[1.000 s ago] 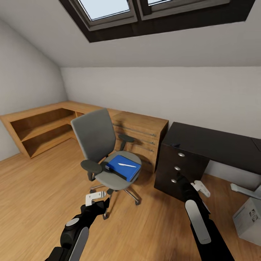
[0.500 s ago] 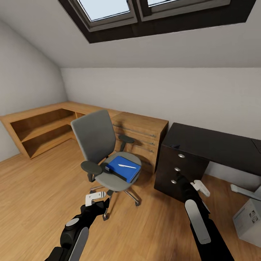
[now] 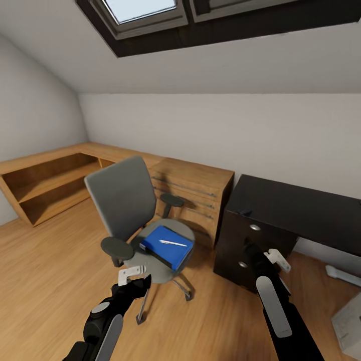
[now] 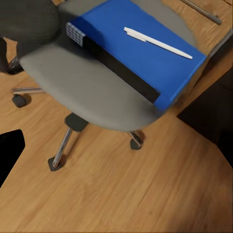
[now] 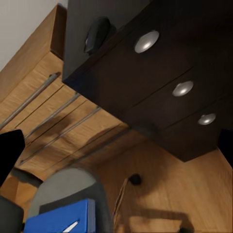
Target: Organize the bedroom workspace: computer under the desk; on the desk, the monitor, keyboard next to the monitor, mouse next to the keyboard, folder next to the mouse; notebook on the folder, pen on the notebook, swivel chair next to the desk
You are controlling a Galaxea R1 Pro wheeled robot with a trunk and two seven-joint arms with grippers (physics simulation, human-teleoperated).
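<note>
The grey swivel chair (image 3: 123, 200) stands on the wood floor left of the black desk (image 3: 301, 205). On its seat (image 4: 73, 82) lies a blue folder (image 3: 168, 249) (image 4: 145, 63) with a dark spine, and a white pen (image 3: 173, 243) (image 4: 158, 42) rests on top. I cannot tell a separate notebook apart from it. A dark mouse (image 5: 97, 34) (image 3: 244, 212) sits at the desk's left corner. My left gripper (image 3: 133, 272) hovers open just short of the chair seat. My right gripper (image 3: 277, 259) is open in front of the desk drawers (image 5: 182, 89).
A wooden dresser (image 3: 193, 193) stands behind the chair, touching the desk's left side. A low wooden shelf (image 3: 45, 183) runs along the left wall. A white computer box (image 3: 348, 323) and a pale flat thing (image 3: 343, 275) lie on the floor at the right.
The whole view has shifted: the camera has come closer to the chair and desk, which look larger. Both arms keep the same pose.
</note>
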